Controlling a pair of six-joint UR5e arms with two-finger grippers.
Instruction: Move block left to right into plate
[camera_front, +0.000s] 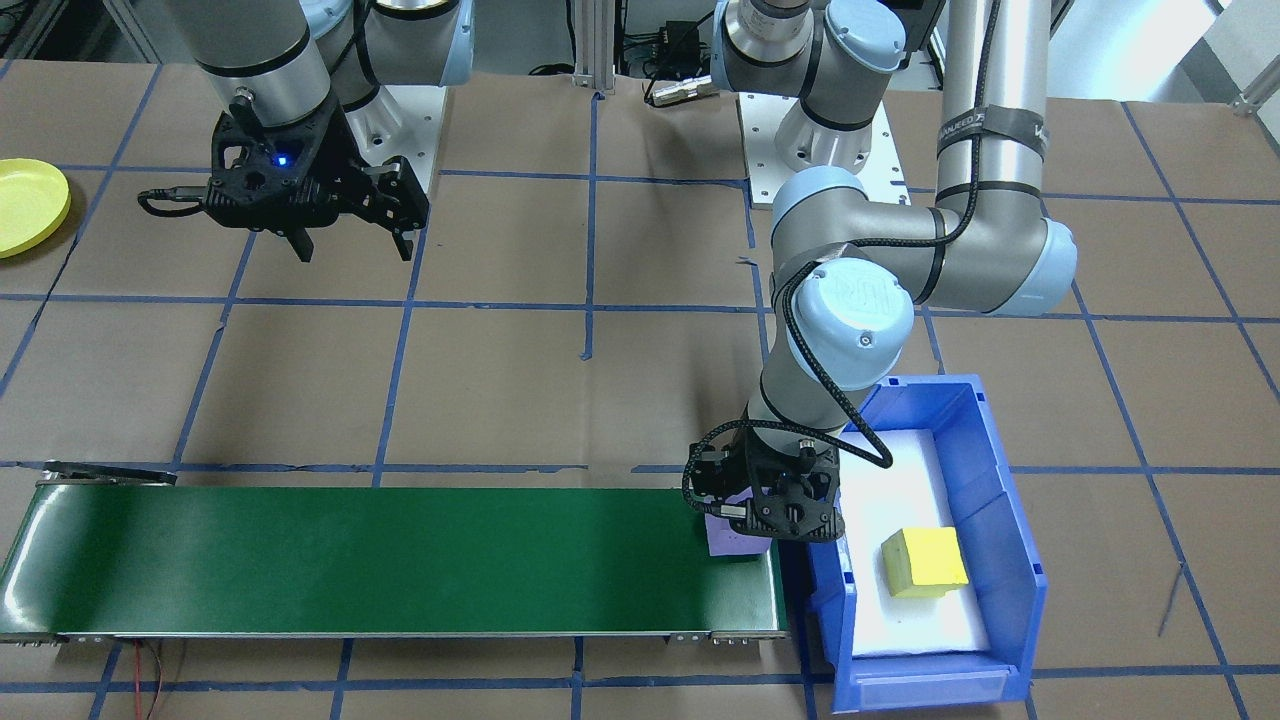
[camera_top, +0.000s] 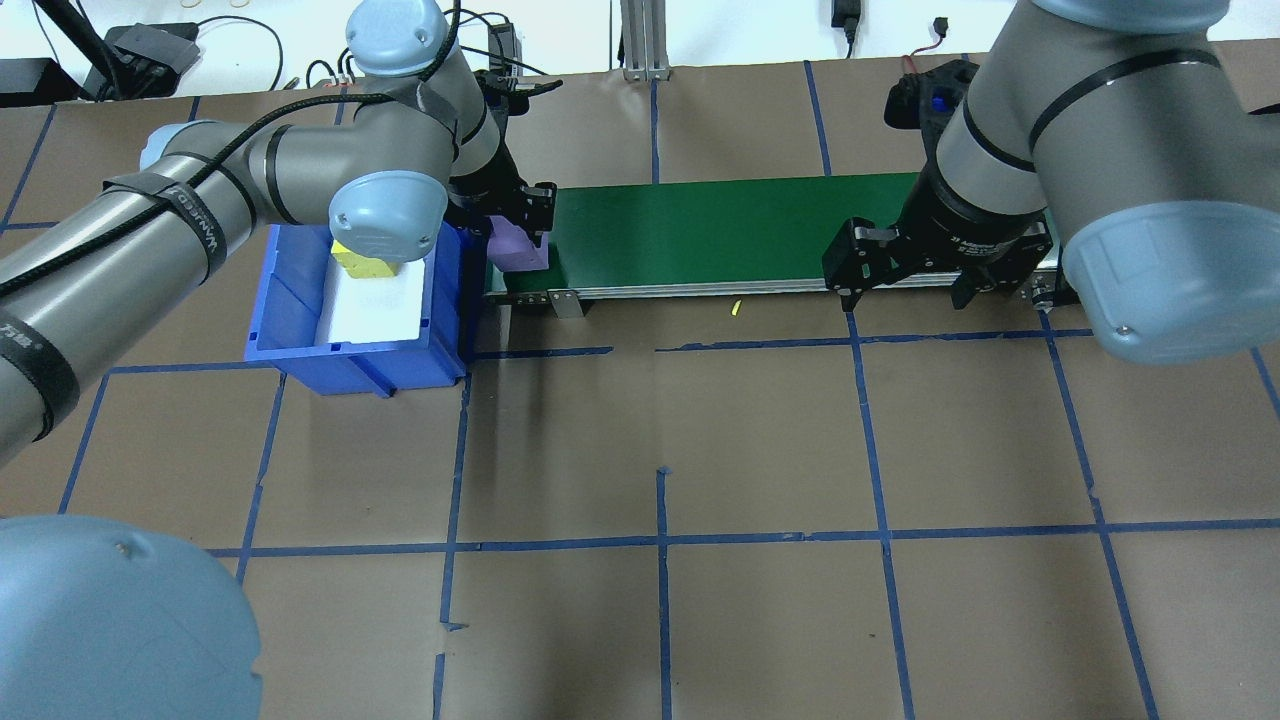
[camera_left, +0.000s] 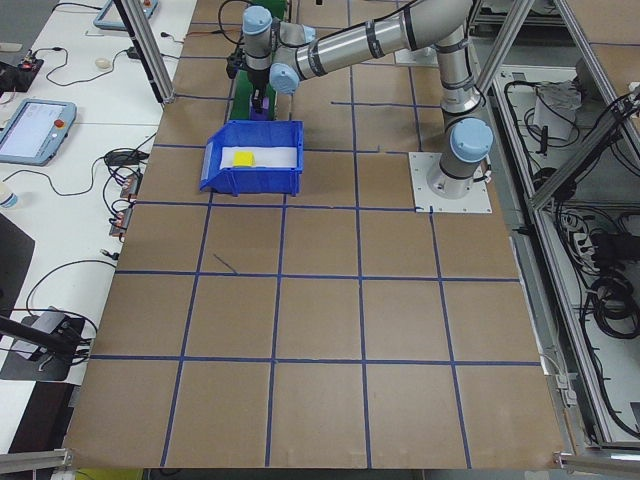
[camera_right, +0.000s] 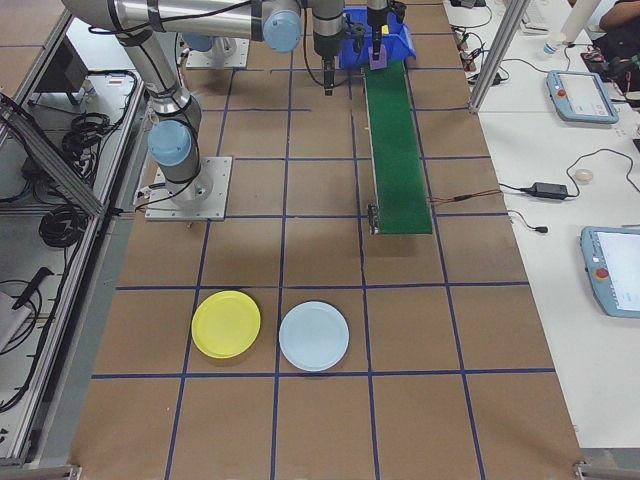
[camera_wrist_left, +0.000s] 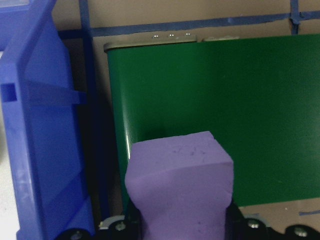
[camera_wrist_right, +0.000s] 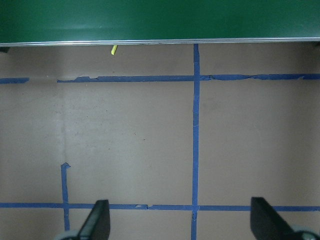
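Note:
A purple block (camera_wrist_left: 180, 175) sits pinched between the fingers of my left gripper (camera_front: 745, 530), which is shut on it. It hangs at the end of the green conveyor belt (camera_front: 400, 560) nearest the blue bin (camera_front: 960, 420); whether it touches the belt I cannot tell. Overhead, the purple block (camera_top: 518, 250) shows under the left gripper (camera_top: 515, 235). My right gripper (camera_front: 350, 245) is open and empty above bare table beside the belt's other end, its fingertips (camera_wrist_right: 100, 222) wide apart. The yellow plate (camera_front: 25, 205) lies far off on the robot's right, also seen as the yellow plate (camera_right: 225, 323).
A yellow block (camera_front: 925, 562) lies on white foam inside the blue bin (camera_top: 350, 365). A light blue plate (camera_right: 313, 336) rests beside the yellow one. A small yellow scrap (camera_top: 735, 308) lies on the table near the belt (camera_top: 720, 235).

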